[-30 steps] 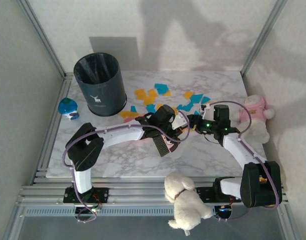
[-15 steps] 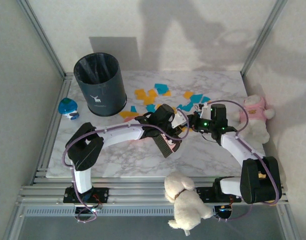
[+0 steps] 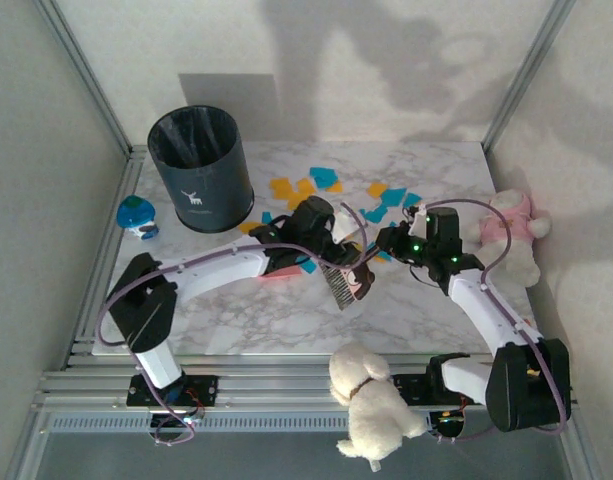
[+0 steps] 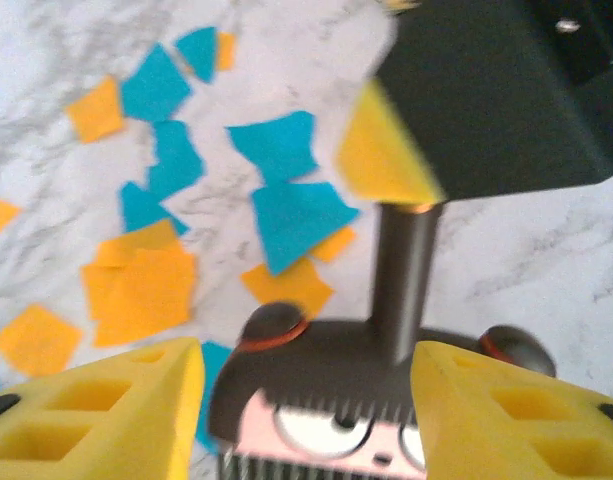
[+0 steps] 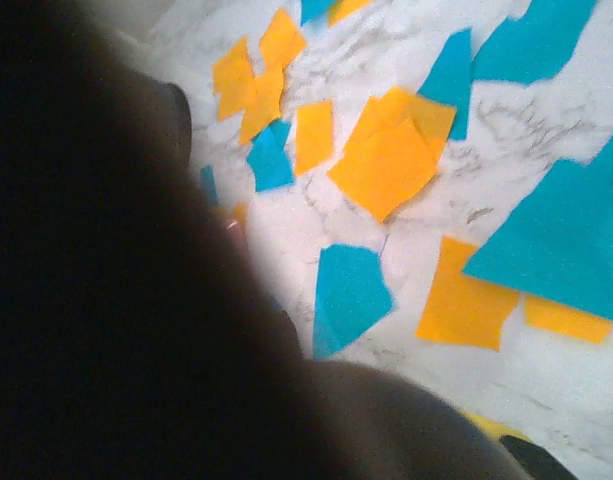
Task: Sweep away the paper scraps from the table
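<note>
Orange and teal paper scraps (image 3: 311, 185) lie on the far half of the marble table (image 3: 236, 320); they also show in the wrist views (image 4: 286, 215) (image 5: 391, 150). A dark brush (image 3: 344, 285) with a cartoon face lies between my grippers. My left gripper (image 3: 331, 235) (image 4: 306, 350) is open, its yellow fingers (image 4: 116, 400) either side of the brush head (image 4: 326, 390). The brush handle (image 4: 404, 270) runs up into my right gripper (image 3: 386, 243) (image 4: 411, 195), which is shut on it. A dark blur covers the left of the right wrist view.
A dark bin (image 3: 199, 170) stands at the far left. A pink dustpan (image 3: 276, 270) lies under my left arm. A blue-green toy (image 3: 136, 217) sits off the left edge, a pink plush (image 3: 511, 235) at the right, a white plush dog (image 3: 371, 400) by the bases.
My right gripper closed in on the brush handle. My left jaws have parted from the brush head. The left arm's elbow swung left and the brush head shifted slightly right.
</note>
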Action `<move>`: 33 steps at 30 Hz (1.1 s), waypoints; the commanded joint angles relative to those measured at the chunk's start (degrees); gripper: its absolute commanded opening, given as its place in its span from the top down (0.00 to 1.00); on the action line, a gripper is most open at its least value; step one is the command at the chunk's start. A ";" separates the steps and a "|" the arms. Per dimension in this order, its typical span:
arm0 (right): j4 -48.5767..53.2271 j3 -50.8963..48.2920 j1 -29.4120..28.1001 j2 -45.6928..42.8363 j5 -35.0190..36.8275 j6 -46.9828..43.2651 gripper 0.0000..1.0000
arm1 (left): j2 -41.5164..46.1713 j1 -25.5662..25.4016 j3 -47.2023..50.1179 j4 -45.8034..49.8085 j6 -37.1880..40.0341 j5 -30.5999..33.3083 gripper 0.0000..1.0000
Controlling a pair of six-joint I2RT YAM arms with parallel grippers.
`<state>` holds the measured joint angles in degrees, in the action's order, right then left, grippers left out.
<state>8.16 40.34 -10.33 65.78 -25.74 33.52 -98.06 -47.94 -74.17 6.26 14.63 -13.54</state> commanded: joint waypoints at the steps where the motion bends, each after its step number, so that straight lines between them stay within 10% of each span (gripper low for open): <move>1: 3.97 3.15 0.26 -2.88 5.36 -1.06 0.95 | 4.16 3.21 0.74 8.04 3.20 1.69 0.42; 11: 12.80 8.40 0.49 -5.75 11.47 -5.34 0.96 | 9.32 13.58 3.42 29.00 15.64 0.13 0.43; 33: 15.61 8.24 0.71 -9.61 14.07 -6.96 0.93 | 9.04 27.97 10.25 37.15 27.50 7.05 0.39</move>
<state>23.88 47.79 -10.00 57.91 -12.80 27.40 -88.18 -21.08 -64.86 40.82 39.24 -7.64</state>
